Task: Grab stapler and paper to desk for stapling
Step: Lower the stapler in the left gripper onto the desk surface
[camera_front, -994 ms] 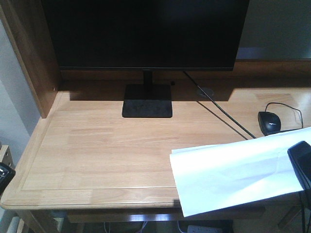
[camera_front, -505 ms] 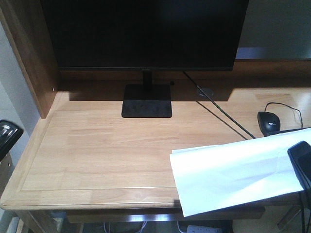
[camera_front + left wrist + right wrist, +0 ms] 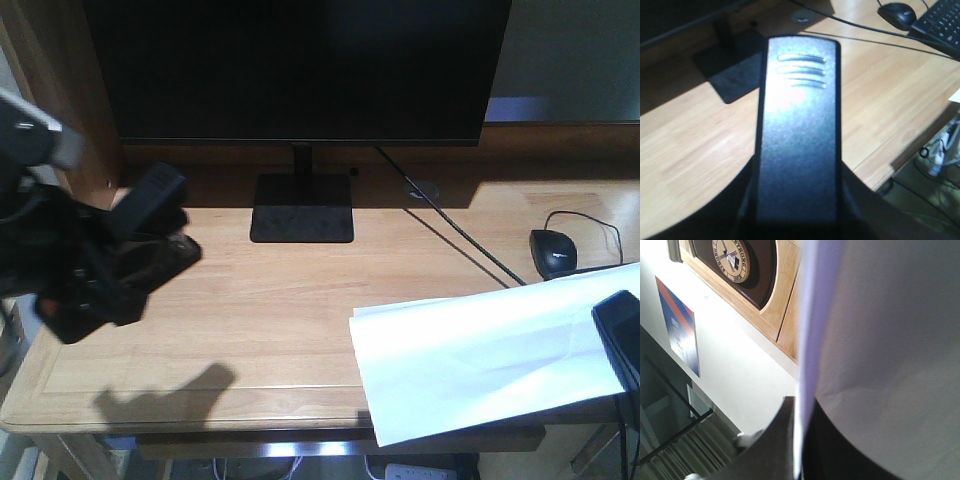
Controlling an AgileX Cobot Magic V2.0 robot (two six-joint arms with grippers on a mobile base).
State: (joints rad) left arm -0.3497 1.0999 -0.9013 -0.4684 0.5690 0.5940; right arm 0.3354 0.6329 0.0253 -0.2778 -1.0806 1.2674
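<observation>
Left claw (image 3: pixel 150 235) is up in the air over the left end of the counter (image 3: pixel 260 310), and it's pretty blurry in the front view, so I can't pick out what it's carrying from there. The left wrist cam sorts that out: the stapler (image 3: pixel 799 130) sits right in the middle of the shot, black with three little grooves at the far end. Dark claw parts hug it on both sides at the bottom, so that claw is clamped on the stapler, which is off the wood. The arm throws a shadow (image 3: pixel 170 400) near the front edge.

On the right side, the paper (image 3: pixel 480 350) is spread over the front right corner of the counter, with its near corner poking out past the front edge. The right claw (image 3: pixel 620 340) is at the sheet's right end, mostly cut off by the frame. From the right wrist cam the sheet runs edge-on straight into the claw with dark fingers (image 3: pixel 775 445) either side, so it's pinched on the paper. Can't tell if the sheet actually touches the wood.

Behind all that: a monitor (image 3: pixel 300 70) on its square base (image 3: pixel 302 220), a black mouse (image 3: pixel 553 250) just behind the paper, and a cable (image 3: pixel 460 240) running across the wood. A bit of keyboard (image 3: pixel 940 20) shows in the left wrist cam.
</observation>
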